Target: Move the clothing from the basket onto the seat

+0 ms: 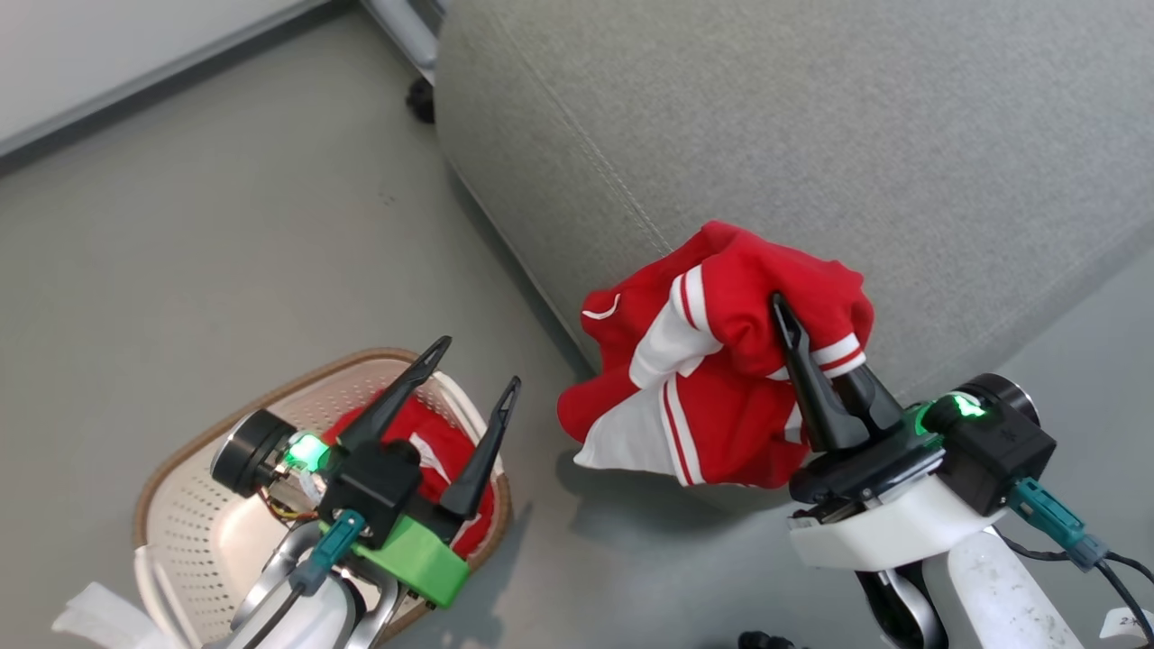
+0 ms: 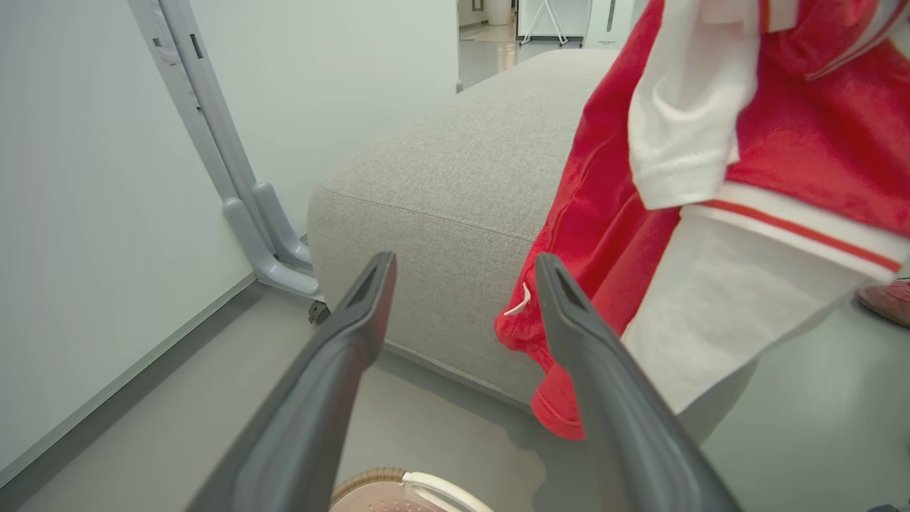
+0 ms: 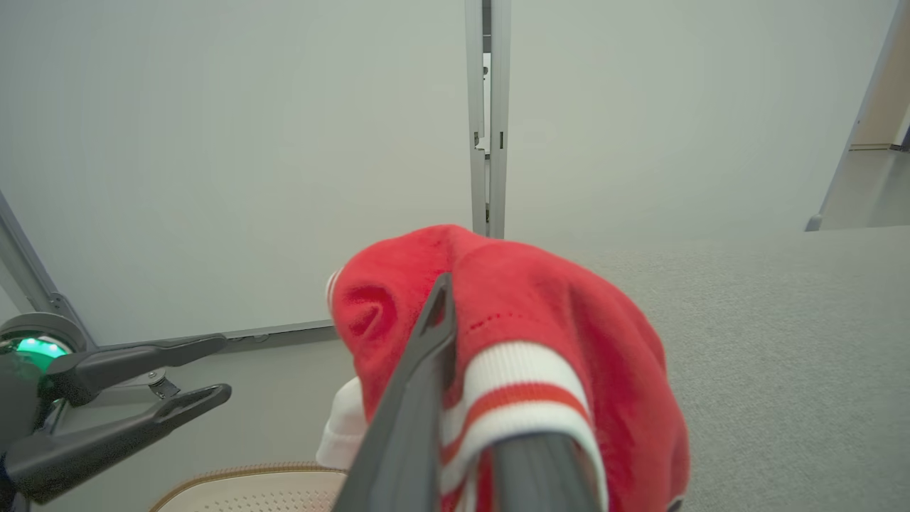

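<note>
One red garment (image 1: 721, 361) with white striped trim hangs from my right gripper (image 1: 793, 320), which is shut on it at the front edge of the light-grey seat (image 1: 811, 135). One dark finger (image 1: 798, 361) shows; the cloth covers the other. In the right wrist view the garment (image 3: 540, 306) drapes over my right gripper (image 3: 483, 299), with the seat (image 3: 782, 355) behind. Another red garment (image 1: 446, 451) lies in the cream basket (image 1: 180, 505) on the floor. My left gripper (image 1: 478, 363) hovers above it, open and holding nothing. The left wrist view shows that gripper (image 2: 466, 267) facing the seat (image 2: 441, 206) and the hanging garment (image 2: 711, 178).
A pale partition wall (image 2: 106, 213) with a grey post and a castor foot (image 2: 270, 249) stands left of the seat. Grey floor (image 1: 225, 225) lies between basket and seat. A pinkish shoe (image 2: 885, 299) shows at the right edge.
</note>
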